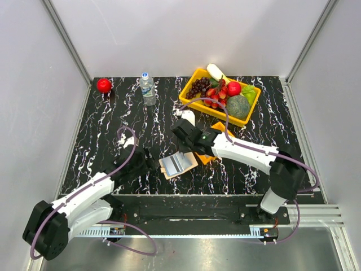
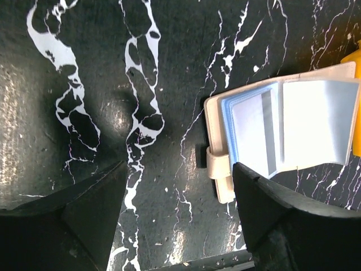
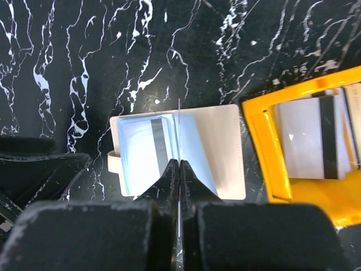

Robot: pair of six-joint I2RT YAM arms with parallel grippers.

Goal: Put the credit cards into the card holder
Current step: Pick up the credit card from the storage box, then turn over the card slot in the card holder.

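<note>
From where I stand, the small tan folding card holder lies open and flat on the black, white-veined marble tabletop, near the front edge and between the two arms. Its pale bluish clear sleeves face up. One sleeve already shows a pale card with a dark stripe.

The right gripper hangs directly over the open holder. Its jaws are pressed tight together on a thin silvery card, which stands on edge and shows only as a fine pale line poking out past the fingertips. I cannot tell whether its lower edge touches the sleeves.

Just beside the holder, on the right arm's side, sits a small square orange tray. A grey card with a black stripe lies in it.

The left gripper is low over bare marble at the strap side of the holder. Its jaws are spread wide with nothing between them, and one finger is close to the holder's little closing tab.

Farther back stand a yellow basket of fruit, a small clear water bottle and a red apple.
</note>
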